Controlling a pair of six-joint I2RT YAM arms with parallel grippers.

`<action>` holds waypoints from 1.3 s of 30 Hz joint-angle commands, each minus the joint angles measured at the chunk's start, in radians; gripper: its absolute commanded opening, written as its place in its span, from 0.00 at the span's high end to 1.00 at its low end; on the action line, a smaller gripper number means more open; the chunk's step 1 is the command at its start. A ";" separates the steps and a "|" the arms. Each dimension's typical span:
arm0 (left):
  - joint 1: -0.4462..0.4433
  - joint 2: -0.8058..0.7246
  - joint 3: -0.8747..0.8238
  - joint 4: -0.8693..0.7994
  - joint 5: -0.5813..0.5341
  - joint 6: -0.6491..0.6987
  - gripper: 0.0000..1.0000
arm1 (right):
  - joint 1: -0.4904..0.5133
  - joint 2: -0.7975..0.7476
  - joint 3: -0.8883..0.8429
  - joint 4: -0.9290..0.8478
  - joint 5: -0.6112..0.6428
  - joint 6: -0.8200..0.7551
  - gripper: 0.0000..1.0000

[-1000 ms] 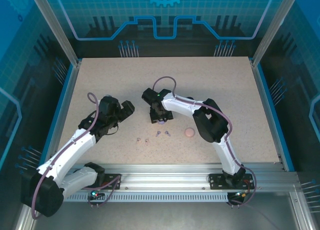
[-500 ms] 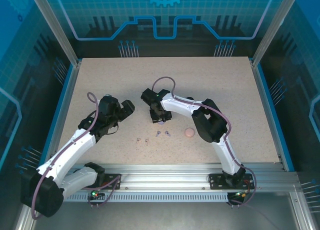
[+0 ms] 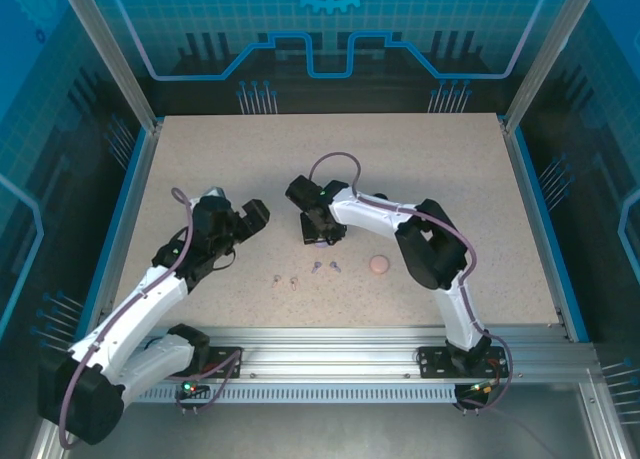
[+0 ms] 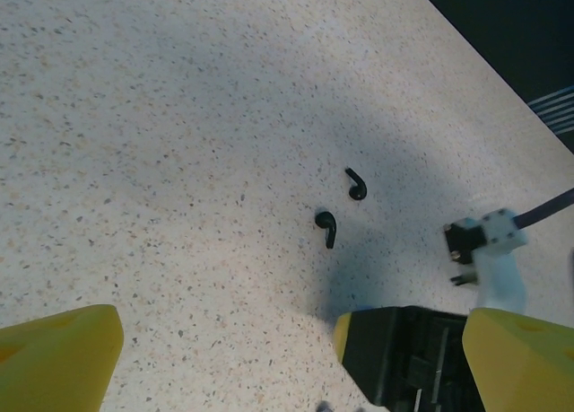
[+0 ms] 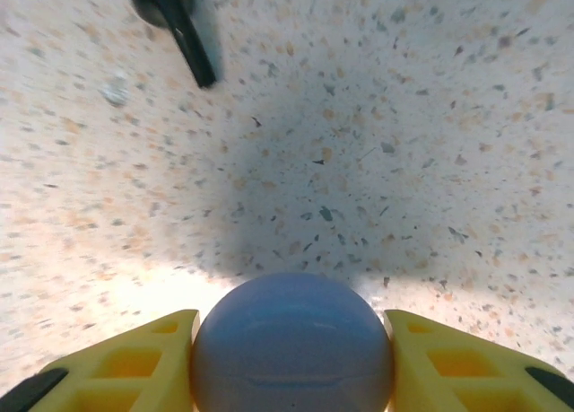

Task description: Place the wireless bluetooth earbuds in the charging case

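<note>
The right gripper [image 3: 321, 237] clamps its yellow jaws on a round lavender case [image 5: 291, 345]. The left gripper [image 4: 287, 367] hangs with jaws wide apart near two black earbuds [image 4: 326, 227] lying on the table [image 3: 200, 159]. Lavender earbuds [image 3: 317, 267] and pink earbuds [image 3: 293, 279] lie nearer the arms' bases, a pink case [image 3: 378, 264] to their right.

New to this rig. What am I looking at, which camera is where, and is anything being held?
These are robot arms: a left arm and a right arm, bolted at the near edge of a table, each ending in two fingers. One picture looks down from above and behind; the other two come from wrist cameras. Loose: a pink round case, two lavender earbuds, two pink earbuds, and, in the left wrist view, two black earbuds. The right gripper holds a lavender round case between its fingers. The left gripper is open, holding nothing.
</note>
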 commanded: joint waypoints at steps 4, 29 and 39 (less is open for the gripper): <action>-0.005 0.000 -0.104 0.233 0.159 0.062 0.01 | -0.033 -0.123 -0.025 0.055 0.004 0.109 0.67; -0.015 0.328 -0.299 1.149 0.415 0.006 0.15 | -0.079 -0.376 -0.214 0.254 0.063 0.791 0.68; -0.079 0.506 -0.268 1.341 0.445 -0.022 0.32 | -0.051 -0.359 -0.180 0.264 0.051 0.780 0.68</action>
